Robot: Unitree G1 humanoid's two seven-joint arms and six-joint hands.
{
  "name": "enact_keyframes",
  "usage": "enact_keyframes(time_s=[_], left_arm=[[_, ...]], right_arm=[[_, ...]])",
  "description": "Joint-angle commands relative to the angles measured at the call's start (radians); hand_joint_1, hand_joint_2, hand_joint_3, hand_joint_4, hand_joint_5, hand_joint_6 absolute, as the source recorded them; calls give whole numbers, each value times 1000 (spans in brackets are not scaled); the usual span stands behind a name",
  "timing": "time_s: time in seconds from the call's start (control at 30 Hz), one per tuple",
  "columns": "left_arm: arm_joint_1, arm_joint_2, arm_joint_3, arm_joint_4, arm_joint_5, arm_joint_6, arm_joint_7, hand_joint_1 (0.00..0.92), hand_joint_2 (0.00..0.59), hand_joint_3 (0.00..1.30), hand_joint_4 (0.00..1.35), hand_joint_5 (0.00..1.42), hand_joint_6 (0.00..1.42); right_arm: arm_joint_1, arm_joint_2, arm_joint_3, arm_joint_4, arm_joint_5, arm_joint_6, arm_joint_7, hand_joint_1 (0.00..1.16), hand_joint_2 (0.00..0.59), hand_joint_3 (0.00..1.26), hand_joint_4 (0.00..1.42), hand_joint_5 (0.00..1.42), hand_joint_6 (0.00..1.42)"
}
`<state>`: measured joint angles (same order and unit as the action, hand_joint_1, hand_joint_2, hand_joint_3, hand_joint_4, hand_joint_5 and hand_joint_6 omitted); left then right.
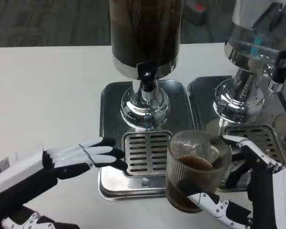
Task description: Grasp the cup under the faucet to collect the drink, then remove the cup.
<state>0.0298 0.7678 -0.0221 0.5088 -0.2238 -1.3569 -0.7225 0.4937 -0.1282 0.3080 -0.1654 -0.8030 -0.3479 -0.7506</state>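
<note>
Two hands are at work: the left hand (62, 160) hovers with its fingers spread and holding nothing, over the left edge of the tray (109, 183), while the right hand (238, 191) grasps the cup (195, 169), partly filled with dark drink. The cup is lifted off the grate (145, 152), right of the faucet (147, 76), so the removing step seems in hand. Next it should likely go to the open table (43, 95), clear of the second dispenser (250, 62) at right.

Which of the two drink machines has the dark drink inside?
The left dispenser, whose tank looks dark brown. The right dispenser has a clear tank with blue inside.
</note>
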Motion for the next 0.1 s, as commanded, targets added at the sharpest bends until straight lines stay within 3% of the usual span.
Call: enact_keyframes(time_s=[0.03, 0.1], left_arm=[[-10, 12, -11, 11, 14, -7, 15, 0, 113, 248, 101, 68, 261], [-13, 12, -12, 14, 14, -6, 14, 0, 113, 246, 99, 68, 261]], right_arm=[[-11, 6, -6, -45, -4, -41, -22, 842, 103, 692, 771, 1037, 1424], [-9, 6, -8, -47, -4, -40, -22, 853, 90, 693, 771, 1037, 1424]])
